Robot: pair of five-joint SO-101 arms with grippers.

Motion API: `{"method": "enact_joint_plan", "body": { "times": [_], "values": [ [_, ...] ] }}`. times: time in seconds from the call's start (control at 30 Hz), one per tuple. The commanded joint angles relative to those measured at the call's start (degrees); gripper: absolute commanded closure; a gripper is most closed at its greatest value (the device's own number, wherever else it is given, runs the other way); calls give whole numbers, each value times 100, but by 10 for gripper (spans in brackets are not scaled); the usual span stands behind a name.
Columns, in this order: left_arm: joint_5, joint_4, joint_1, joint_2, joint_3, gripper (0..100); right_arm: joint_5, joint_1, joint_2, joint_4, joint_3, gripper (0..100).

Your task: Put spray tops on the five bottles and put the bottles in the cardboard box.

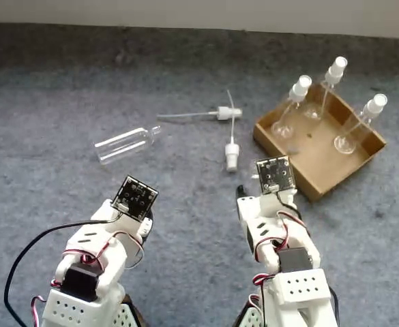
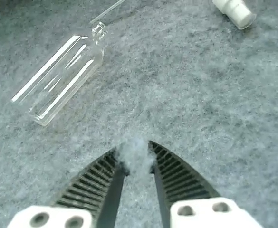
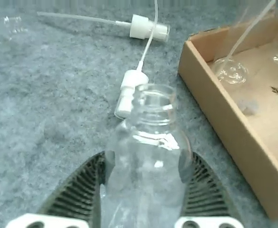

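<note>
Here, right claw (image 3: 146, 162) gripping uncapped bottle (image 3: 150, 128)

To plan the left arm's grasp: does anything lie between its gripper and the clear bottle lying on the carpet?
Nothing visible does: only bare grey carpet lies between the left gripper and the capless clear cylindrical bottle.

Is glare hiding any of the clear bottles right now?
Left wrist view: glare streaks along the lying bottle, outline visible. Right wrist view: small highlights on the held bottle, rim readable. High view: boxed bottles look faint, white tops stand out.
</note>
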Motion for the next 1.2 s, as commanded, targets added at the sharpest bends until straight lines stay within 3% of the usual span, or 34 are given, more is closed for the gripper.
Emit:
{"method": "enact_joint_plan", "body": {
  "times": [0.0, 0.27, 0.5, 0.9, 1.17],
  "values": [
    [-229, -70, 145, -57, -198, 957, -79, 48, -136, -171, -66, 917],
    [-343, 923, 145, -48, -1200, 955, -79, 48, -136, -180, -57, 917],
    [-738, 1099, 136, 180, -1859, 957, -79, 66, -136, -180, -48, 917],
    [-765, 1055, 180, 3934, -3969, 958, -62, 110, -145, -180, -48, 917],
    [-738, 1046, 189, 5596, -5015, 958, -70, 435, -145, -180, -57, 917]
  ]
}}
